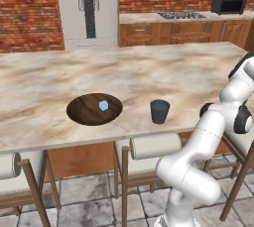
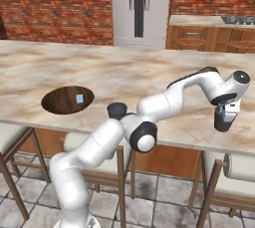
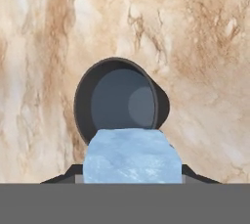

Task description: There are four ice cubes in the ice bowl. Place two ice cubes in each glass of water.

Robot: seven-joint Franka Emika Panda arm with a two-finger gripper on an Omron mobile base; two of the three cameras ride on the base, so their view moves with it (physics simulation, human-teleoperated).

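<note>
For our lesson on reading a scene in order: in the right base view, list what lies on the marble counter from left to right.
Wide dark brown wooden ice bowl holding one pale blue ice cube → small dark grey-blue glass → gripper above the second dark glass.

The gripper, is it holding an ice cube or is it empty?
Holding one: the hand view shows an ice cube between the gripper fingertips, above a glass.

A marble counter (image 1: 149, 67) fills the middle of the left base view. On it, lower left, lies a wooden bowl (image 1: 94, 109). To its right stands a dark glass (image 1: 159, 111).
</note>
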